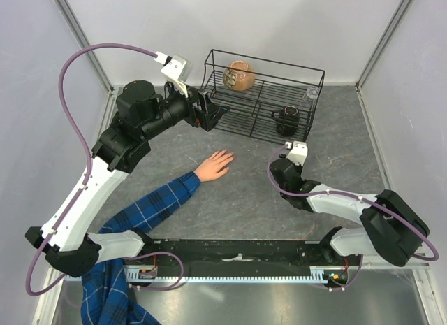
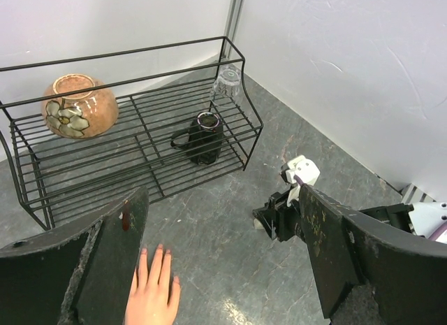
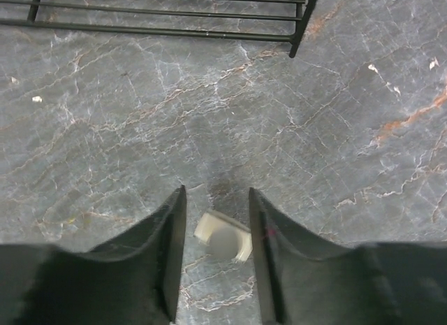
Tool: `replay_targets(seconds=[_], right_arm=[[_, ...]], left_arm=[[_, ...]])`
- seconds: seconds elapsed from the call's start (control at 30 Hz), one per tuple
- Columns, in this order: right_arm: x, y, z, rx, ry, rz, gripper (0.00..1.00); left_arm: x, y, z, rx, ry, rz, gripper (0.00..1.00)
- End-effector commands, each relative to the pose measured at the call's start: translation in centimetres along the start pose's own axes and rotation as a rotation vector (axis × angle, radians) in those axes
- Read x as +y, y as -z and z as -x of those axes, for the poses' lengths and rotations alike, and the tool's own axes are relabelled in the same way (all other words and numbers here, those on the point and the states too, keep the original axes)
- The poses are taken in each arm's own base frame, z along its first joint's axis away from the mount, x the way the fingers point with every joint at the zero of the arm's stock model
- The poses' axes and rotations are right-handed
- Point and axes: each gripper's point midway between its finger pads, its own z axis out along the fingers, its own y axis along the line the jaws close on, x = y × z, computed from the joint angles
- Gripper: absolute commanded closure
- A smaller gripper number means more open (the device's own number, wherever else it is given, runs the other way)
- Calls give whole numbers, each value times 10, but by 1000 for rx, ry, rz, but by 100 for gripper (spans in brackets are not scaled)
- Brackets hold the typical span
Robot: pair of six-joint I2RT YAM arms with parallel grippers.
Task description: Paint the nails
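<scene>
A light skin-coloured hand (image 1: pixel 215 164) in a blue plaid sleeve (image 1: pixel 150 206) lies flat on the grey table, fingers pointing toward the rack. Its nails (image 1: pixel 230 156) are tiny and pale; in the left wrist view the nails (image 2: pixel 159 249) show at the bottom left. My left gripper (image 1: pixel 211 115) hovers open by the rack's left end, and its jaws stand wide apart over bare table (image 2: pixel 220 199). To the right of the hand, my right gripper (image 1: pixel 281 172) points down at the table. Its fingers (image 3: pixel 217 193) straddle a small pale bottle (image 3: pixel 223 235) standing on the table, with a gap on the left side.
A black wire rack (image 1: pixel 307 122) stands at the back, holding a brown flowered bowl (image 1: pixel 239 75), a black mug (image 1: pixel 286 117) and a clear glass (image 1: pixel 311 96). White walls enclose the table on three sides. The arm bases and a rail run along the near edge.
</scene>
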Motion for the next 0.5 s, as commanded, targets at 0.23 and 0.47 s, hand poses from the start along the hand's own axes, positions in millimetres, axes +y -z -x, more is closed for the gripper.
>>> replay_targets(seconds=[0.23,0.47], right_arm=[[18,43,91,-61,3,93,19],[23,150,271,-311,-73,277,2]], left_arm=[[-1,1,31,-79,-4,9,7],[-1,24,93,-225,-60,62,7]])
